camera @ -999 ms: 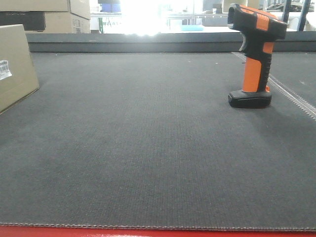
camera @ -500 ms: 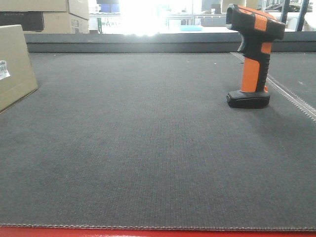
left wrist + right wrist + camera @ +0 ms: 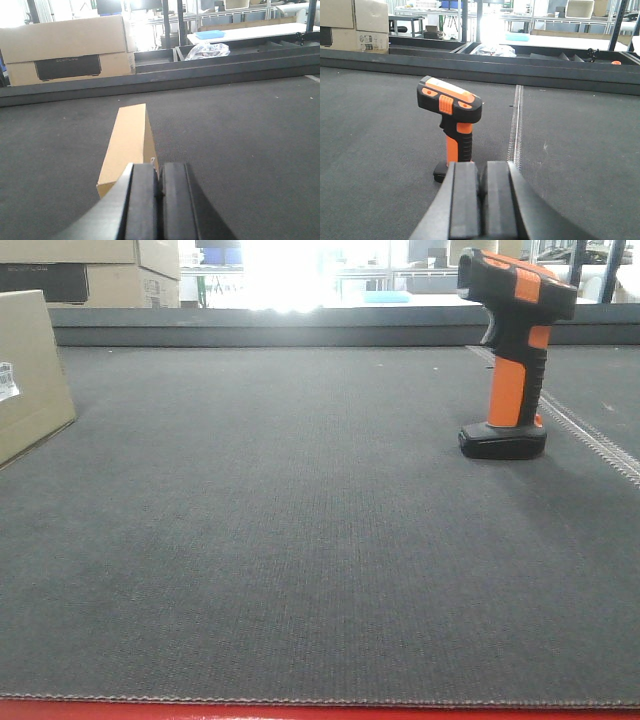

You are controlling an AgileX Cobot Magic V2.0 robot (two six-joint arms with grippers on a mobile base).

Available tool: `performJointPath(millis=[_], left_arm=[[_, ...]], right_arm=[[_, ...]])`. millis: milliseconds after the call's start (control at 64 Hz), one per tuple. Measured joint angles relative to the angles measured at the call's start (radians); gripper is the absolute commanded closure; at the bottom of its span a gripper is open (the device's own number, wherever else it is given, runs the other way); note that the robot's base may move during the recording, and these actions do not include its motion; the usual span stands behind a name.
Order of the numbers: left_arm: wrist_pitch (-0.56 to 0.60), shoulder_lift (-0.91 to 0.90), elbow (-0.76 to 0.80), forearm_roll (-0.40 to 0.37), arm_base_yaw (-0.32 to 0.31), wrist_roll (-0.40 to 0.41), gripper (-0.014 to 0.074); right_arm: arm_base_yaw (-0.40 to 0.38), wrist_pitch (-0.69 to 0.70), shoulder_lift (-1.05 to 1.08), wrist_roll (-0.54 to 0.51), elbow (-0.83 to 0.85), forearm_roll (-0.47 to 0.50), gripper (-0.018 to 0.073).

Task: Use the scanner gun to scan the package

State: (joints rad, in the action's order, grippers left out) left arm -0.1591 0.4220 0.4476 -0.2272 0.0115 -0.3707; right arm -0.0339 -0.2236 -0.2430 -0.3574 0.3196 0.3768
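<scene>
The tan cardboard package [image 3: 30, 375] stands at the left edge of the dark mat, a white label on its near face. In the left wrist view the package [image 3: 129, 142] lies just ahead of my left gripper [image 3: 160, 175], which is shut with nothing in it. The scanner gun [image 3: 512, 350], black with an orange handle, stands upright on its foot at the right. In the right wrist view the scanner gun [image 3: 452, 125] is just beyond my right gripper [image 3: 482, 175], also shut and empty. Neither gripper shows in the front view.
A raised dark rail [image 3: 300, 325] borders the mat's far side. Stacked cardboard boxes [image 3: 67, 50], one with a black panel, sit behind it. A metal seam [image 3: 515, 125] runs along the mat right of the scanner. A red edge [image 3: 300, 710] marks the mat's near side.
The front view shifted very slightly between one second ago and half a second ago; since then nothing has visibly moved.
</scene>
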Motion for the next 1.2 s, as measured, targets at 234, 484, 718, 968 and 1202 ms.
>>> performJointPath(millis=[234,484,718,968,1202], left_arm=[[0.0,0.0,0.0,0.0,0.0,0.0,0.0708],[0.0,0.0,0.0,0.0,0.0,0.0,0.0708],[0.002,-0.067,-0.026,0.248,-0.003,0.283,0.0708],[0.015,-0.27,-0.208,0.324,-0.003,0.386,0.0708],[0.117,-0.412,-0.424,0.296,-0.003,0.397,0.0708]], right_arm=[[0.0,0.0,0.0,0.0,0.0,0.0,0.0713],[0.0,0.0,0.0,0.0,0.0,0.0,0.0713],[0.0,0.0,0.0,0.0,0.0,0.0,0.0713],[0.0,0.0,0.0,0.0,0.0,0.0,0.0713],[0.0,0.0,0.0,0.0,0.0,0.0,0.0713]])
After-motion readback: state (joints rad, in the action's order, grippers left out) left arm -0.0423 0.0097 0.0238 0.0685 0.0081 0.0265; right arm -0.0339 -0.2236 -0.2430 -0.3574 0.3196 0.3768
